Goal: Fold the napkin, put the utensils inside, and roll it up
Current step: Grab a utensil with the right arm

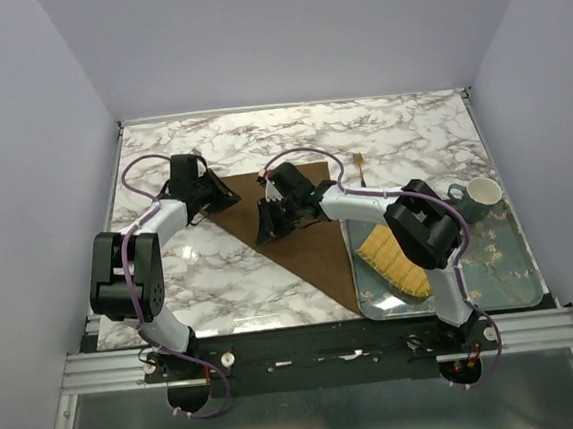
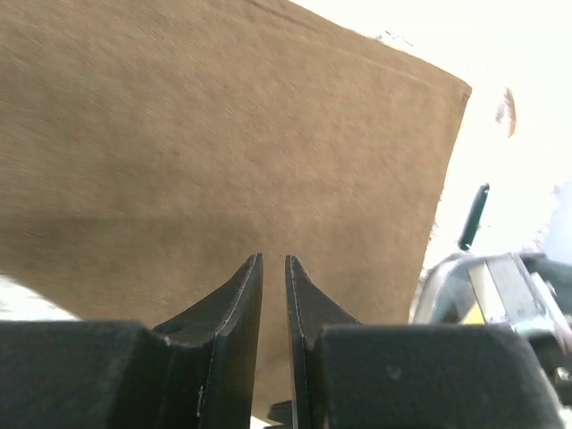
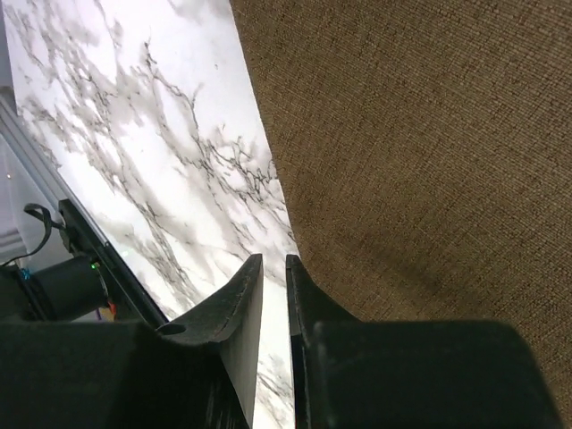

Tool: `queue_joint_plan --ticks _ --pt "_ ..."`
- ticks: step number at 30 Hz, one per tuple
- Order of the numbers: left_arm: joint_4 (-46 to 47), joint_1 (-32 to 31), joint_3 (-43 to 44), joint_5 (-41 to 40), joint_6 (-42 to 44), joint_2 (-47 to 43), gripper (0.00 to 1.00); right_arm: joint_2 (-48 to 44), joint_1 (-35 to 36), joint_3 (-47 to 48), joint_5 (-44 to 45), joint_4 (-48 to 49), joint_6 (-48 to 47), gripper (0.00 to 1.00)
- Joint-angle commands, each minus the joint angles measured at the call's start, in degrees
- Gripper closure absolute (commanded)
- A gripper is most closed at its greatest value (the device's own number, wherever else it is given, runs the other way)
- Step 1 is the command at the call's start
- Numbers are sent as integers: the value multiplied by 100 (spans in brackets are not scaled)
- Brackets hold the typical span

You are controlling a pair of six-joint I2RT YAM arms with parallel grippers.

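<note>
Jaws of left gripper [image 2: 274, 259] and right gripper [image 3: 274, 259] are narrowed nearly shut at the edge of the napkin [image 1: 310, 253]; neither holds the cloth.

The left arm [image 1: 157, 231] rises from its base, bends sharply at the elbow and reaches forward over the desk, its claw [image 2: 274, 259] pointed down with the two dark fingers drawn almost together, only a thin slit between them, hovering over the napkin [image 1: 310, 248]. The right arm [image 1: 366, 203] folds at its elbow and stretches leftward and forward, its claw [image 3: 274, 259] likewise nearly closed, hovering over the napkin's edge.
</note>
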Motion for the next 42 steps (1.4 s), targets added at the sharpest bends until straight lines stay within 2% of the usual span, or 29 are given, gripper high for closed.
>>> queue_joint_plan --ticks 1,6,11,13,17,20,24,32,37,39,42 --pt "398 -39 -720 104 -394 -17 75 -329 13 -656 5 196 93 76" --pt "223 48 -660 -213 -165 237 75 -805 30 -1816 330 539 137 75" --pt "-251 198 -440 -563 194 256 75 -1270 74 -2257 383 522 146 74" --pt "-401 207 -370 -731 309 28 75 -1745 118 -2485 436 487 163 73" --pt "-498 215 -299 -881 397 -184 75 -2492 110 -3134 620 373 286 64" --pt "-490 373 -159 -680 398 105 74 -2897 118 -3705 770 355 312 62" --pt "-305 541 -159 -503 239 510 75 -2863 127 -4129 735 731 436 62" --pt "-454 1463 158 -468 318 836 75 -2317 364 -3805 682 742 383 62" --pt "-551 1639 430 -468 345 932 74 -2931 540 -3901 743 654 611 62" --pt "-603 1674 544 -450 362 959 75 -3195 531 -4024 1032 505 673 56" --pt "-621 1692 623 -442 389 924 75 -3355 531 -4200 1200 417 690 54"
